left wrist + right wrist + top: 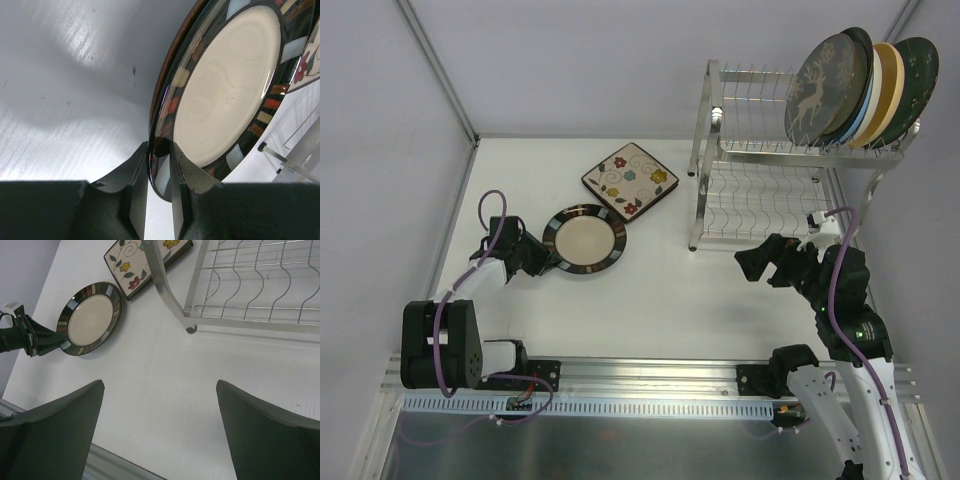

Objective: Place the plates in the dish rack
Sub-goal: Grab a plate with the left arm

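A round plate with a cream middle and a dark patterned rim (pixel 585 240) lies on the white table, left of centre. My left gripper (pixel 542 257) is shut on its near-left rim (pixel 159 156), one finger on each face. A square cream floral plate (pixel 631 180) lies behind it. The silver wire dish rack (pixel 770 195) stands at the back right; its upper shelf holds several upright plates, a deer-patterned one (pixel 825 92) in front. My right gripper (pixel 752 266) is open and empty above the table in front of the rack, its fingers (pixel 65 420) wide apart.
The rack's front leg (pixel 165 287) and wavy lower shelf (pixel 260 280) show in the right wrist view. The round plate (pixel 90 317) and the floral plate (pixel 145 260) show there too. A metal rail (pixel 650 375) runs along the table's near edge.
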Controlling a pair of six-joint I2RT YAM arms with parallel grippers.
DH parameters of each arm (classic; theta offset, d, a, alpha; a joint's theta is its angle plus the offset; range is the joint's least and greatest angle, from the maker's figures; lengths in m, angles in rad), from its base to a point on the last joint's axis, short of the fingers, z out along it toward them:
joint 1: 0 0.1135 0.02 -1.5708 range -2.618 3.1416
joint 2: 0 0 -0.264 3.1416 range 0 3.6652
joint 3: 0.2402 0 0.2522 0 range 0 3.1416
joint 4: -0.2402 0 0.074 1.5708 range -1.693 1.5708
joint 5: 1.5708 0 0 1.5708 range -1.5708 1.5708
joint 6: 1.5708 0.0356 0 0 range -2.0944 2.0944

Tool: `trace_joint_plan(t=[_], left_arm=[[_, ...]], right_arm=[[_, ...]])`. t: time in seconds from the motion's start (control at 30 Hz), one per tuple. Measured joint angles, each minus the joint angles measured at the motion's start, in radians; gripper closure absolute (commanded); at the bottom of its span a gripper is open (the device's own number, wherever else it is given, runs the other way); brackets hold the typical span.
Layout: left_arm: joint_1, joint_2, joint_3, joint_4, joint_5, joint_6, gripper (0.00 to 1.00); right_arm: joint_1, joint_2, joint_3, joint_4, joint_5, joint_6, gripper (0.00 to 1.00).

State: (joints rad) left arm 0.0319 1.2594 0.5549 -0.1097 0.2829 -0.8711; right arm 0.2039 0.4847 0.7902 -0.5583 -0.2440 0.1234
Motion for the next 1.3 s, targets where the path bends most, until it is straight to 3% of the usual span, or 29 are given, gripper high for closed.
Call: trace_joint_plan(t=[0.47, 0.87, 1.3], left_arm=[[0.0, 0.047, 0.041, -0.06, 0.002, 0.032, 0.75], [0.0, 0.004, 0.064, -0.098, 0.007, 0.047, 0.97], [0.0, -0.178, 0.046, -0.122, 0.008, 0.048, 1.0]], right_arm=[[0.0, 0.0, -0.011, -0.001, 0.003, 0.0, 0.01], [0.0, 0.0, -0.011, 0.0, 0.004, 0.0, 0.0], [0.01, 0.025, -0.011, 0.019, -0.064, 0.04, 0.0]])
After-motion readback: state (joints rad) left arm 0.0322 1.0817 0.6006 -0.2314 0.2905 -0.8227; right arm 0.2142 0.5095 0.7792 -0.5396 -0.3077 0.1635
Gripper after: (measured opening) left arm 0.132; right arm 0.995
